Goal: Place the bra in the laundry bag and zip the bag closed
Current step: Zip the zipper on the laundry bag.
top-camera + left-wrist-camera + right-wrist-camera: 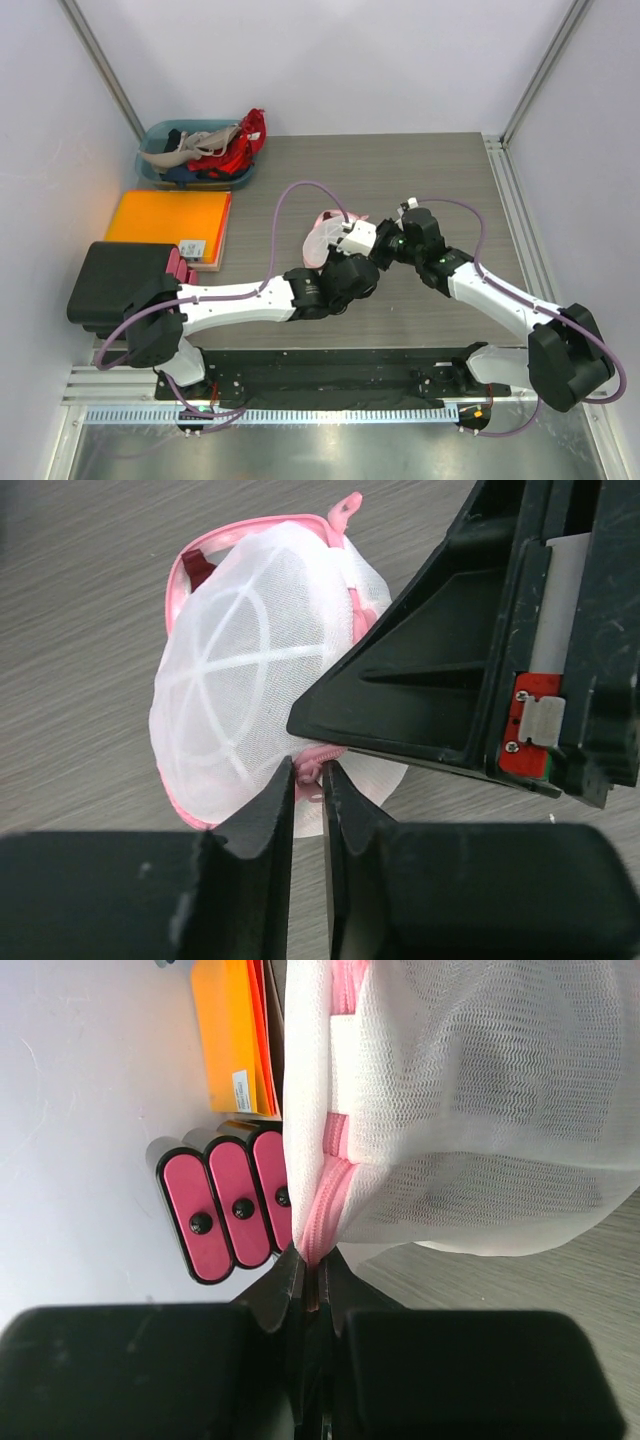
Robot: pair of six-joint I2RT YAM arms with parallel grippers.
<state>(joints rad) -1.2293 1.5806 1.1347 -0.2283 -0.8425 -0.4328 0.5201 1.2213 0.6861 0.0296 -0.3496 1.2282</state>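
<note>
The laundry bag (322, 240) is a rounded white mesh pouch with pink zip trim, held up above mid-table between my two grippers. In the left wrist view the laundry bag (250, 660) fills the middle, and my left gripper (309, 773) is shut on its pink zip trim at the near edge. A dark red bit (197, 568) shows at its far rim; I cannot tell whether it is the bra. My right gripper (318, 1263) is shut on the pink zip trim of the laundry bag (470, 1110). In the top view my left gripper (337, 250) and right gripper (365, 237) meet at the bag.
A teal bin (150, 165) of clothes stands at the back left. An orange folder (170, 218) lies in front of it, with a black box (115, 280) and pink-capped pieces (180, 268) nearer. The right gripper's black body (480, 650) crowds the left wrist view.
</note>
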